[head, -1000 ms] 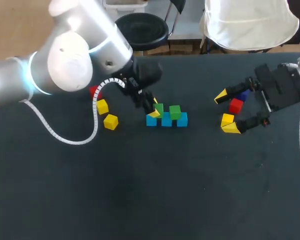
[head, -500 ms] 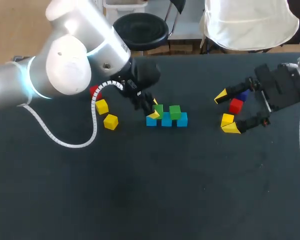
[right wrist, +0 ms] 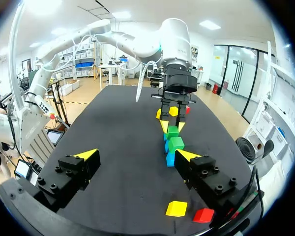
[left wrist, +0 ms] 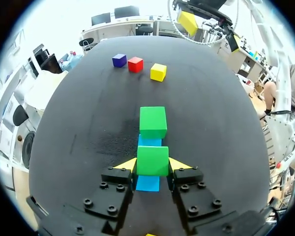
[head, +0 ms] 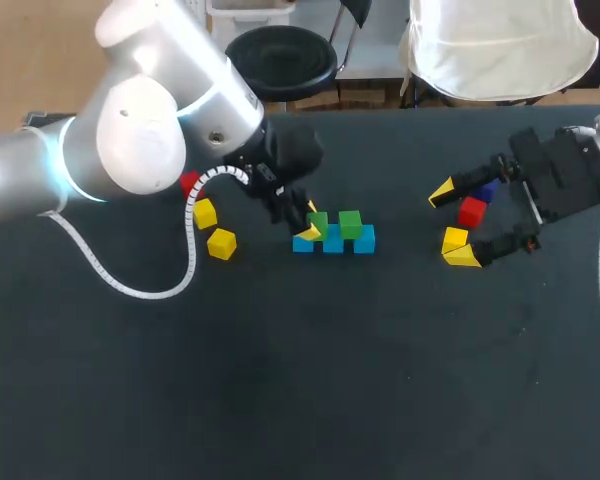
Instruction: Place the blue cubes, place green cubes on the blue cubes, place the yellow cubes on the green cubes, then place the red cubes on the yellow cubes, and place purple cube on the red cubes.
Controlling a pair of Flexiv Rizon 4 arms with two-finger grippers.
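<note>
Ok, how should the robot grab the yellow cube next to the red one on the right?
Probably from straight above, the right gripper pinching two opposite flat sides of the yellow cube. It sits flat with its top free; pick the sides not facing the red cube close by.

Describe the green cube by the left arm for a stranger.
On the table, blue cubes in a row carry two green ones. The held green cube tops the end nearest the left arm, in the jaws of the left gripper; the other green cube stands free.
</note>
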